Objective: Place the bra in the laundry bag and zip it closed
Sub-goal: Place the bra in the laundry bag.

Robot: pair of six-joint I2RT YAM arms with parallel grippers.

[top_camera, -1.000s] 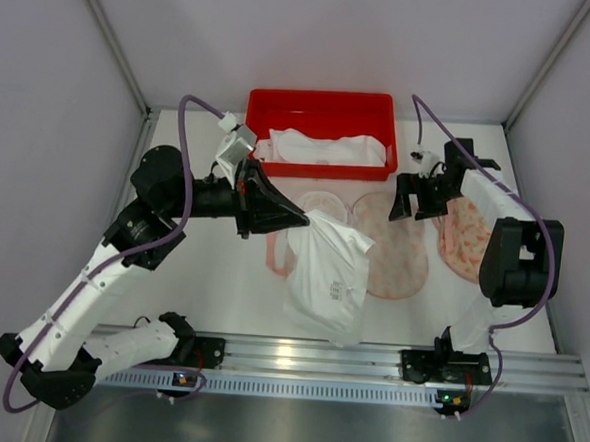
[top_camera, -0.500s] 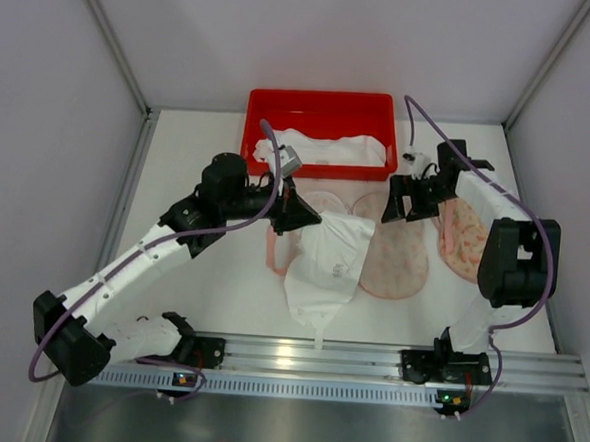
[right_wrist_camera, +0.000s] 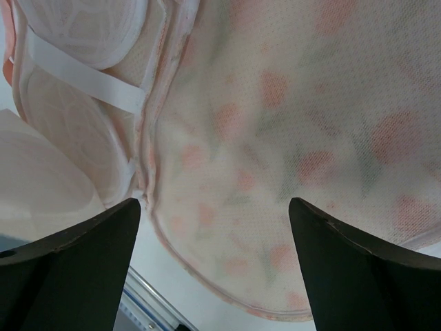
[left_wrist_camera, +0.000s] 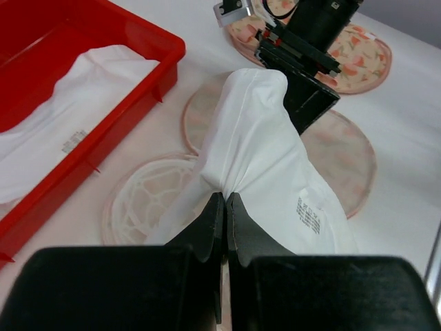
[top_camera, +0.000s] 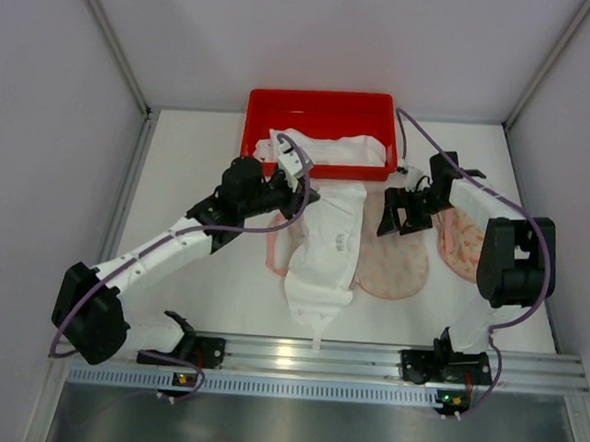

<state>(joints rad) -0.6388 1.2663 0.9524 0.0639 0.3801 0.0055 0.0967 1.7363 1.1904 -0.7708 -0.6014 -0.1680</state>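
Note:
My left gripper (top_camera: 312, 194) is shut on a pinch of the white bra (top_camera: 328, 248). The bra hangs from it and drapes over the open pink floral laundry bag (top_camera: 401, 258). In the left wrist view the closed jaws (left_wrist_camera: 225, 196) pinch the bra (left_wrist_camera: 265, 138), with the bag's round mesh halves (left_wrist_camera: 148, 200) beneath. My right gripper (top_camera: 396, 215) is open and empty just above the bag, next to the bra's far edge. In the right wrist view its spread fingers (right_wrist_camera: 103, 234) frame the bag's floral mesh (right_wrist_camera: 275, 138).
A red bin (top_camera: 323, 97) at the back holds another white garment (top_camera: 325, 148). A second floral bag (top_camera: 462, 241) lies at the right under my right arm. White walls enclose the table on both sides.
My left arm has stretched right and back, carrying the bra over the bag and lowering it. My right gripper has moved left and down toward the bag.

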